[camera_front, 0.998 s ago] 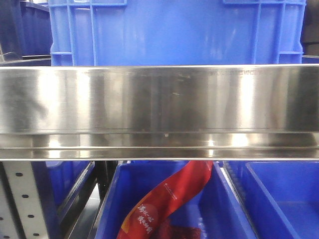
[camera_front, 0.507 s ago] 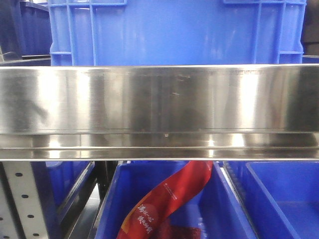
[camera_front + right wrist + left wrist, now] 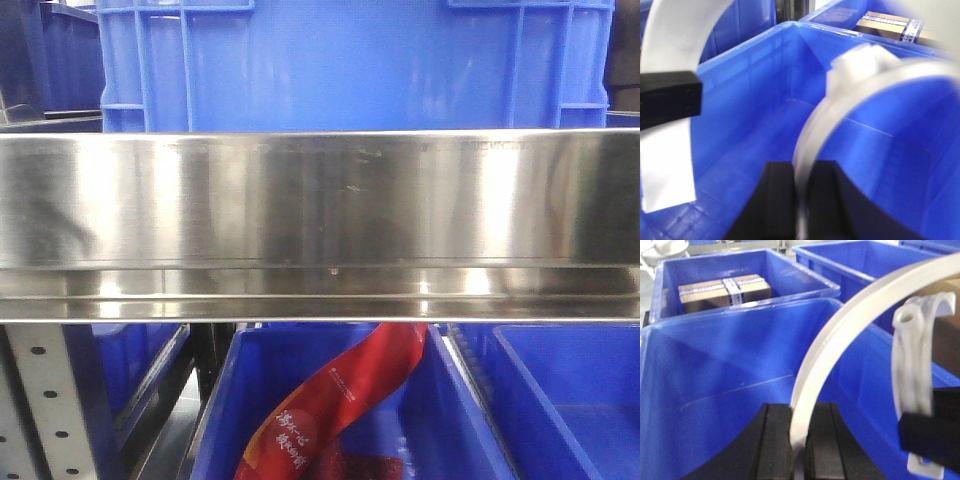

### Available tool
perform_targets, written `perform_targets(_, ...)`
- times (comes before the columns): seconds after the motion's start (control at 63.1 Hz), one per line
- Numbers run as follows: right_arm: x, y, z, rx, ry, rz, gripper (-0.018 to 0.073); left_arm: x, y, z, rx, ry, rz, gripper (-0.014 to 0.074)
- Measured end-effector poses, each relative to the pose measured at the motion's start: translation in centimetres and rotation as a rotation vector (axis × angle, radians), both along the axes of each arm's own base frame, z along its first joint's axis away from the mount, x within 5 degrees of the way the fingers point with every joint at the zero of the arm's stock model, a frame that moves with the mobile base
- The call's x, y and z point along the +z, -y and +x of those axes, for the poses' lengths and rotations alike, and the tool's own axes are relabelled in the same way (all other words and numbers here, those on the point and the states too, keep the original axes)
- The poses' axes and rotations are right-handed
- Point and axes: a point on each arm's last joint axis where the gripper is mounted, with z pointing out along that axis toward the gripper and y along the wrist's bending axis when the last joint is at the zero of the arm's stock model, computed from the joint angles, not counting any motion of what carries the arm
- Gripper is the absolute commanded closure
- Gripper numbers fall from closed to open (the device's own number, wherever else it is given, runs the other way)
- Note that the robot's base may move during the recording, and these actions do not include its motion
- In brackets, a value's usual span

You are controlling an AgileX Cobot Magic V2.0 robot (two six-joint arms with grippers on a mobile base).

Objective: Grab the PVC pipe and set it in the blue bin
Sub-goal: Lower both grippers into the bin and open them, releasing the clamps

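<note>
The left end effector (image 3: 799, 437) is clenched on the lower end of the curved white PVC pipe (image 3: 827, 335). The right end effector (image 3: 801, 200) is clenched on another curved white part of it, so the pipe hangs over the open blue bin (image 3: 715, 380) and does not yet lie inside. I judge it to be light, thin-walled and a little springy, with a smooth, rather slippery surface, so the best hold is across the narrow wall of the arc, away from the clip-like end (image 3: 860, 65).

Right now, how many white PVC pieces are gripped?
1: a single curved pipe, held by both grippers above the blue bin. Others may be hidden.
</note>
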Motion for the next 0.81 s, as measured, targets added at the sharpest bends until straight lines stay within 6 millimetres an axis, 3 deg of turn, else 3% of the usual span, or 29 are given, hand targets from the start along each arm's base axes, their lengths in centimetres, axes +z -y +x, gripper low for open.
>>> perform_targets(0.079,0.0,0.0,0.0,0.0,0.0,0.0,0.0266,0.11,0.04,0.0,-0.004,0.007,-0.005,0.0514)
perform_targets(0.143,0.0,0.0,0.0,0.0,0.0,0.0,0.0209,0.15,0.06,0.0,-0.006,0.01,-0.007,0.0358)
perform_targets(0.253,0.0,0.0,0.0,-0.001,-0.001,0.001,0.0197,0.2,0.09,0.0,-0.009,0.015,-0.01,0.022)
perform_targets(0.808,-0.1,-0.03,0.06,-0.001,-0.005,-0.001,0.0198,0.14,0.04,0.0,-0.003,0.007,-0.007,0.0215)
